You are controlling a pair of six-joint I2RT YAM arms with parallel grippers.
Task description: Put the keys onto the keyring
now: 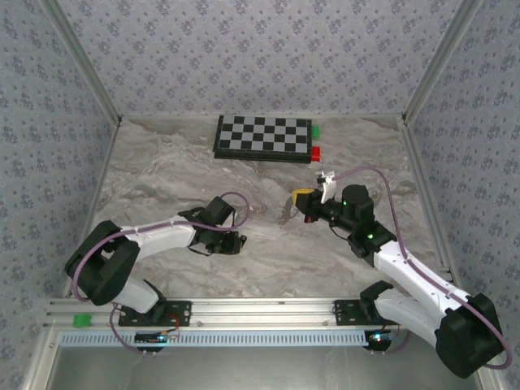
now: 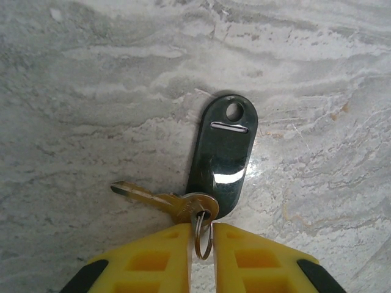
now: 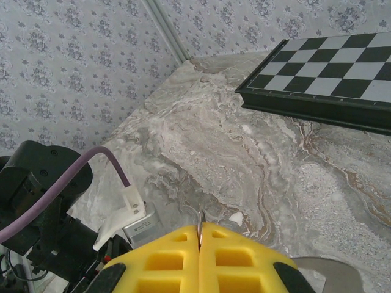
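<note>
With nothing threaded yet, the keys (image 2: 153, 198) and their black tag (image 2: 223, 152) lie left of the marbled counter's (image 1: 162, 162) middle, and their small split ring (image 2: 203, 237) sits in the barely parted left hand (image 2: 201, 229), whose grip is unclear, while the shut right hand (image 3: 200, 227) pinches the keyring (image 1: 286, 213) near mid-counter, with a chessboard (image 1: 262, 136) at the far edge and patterned walls (image 1: 244, 49) around.
</note>
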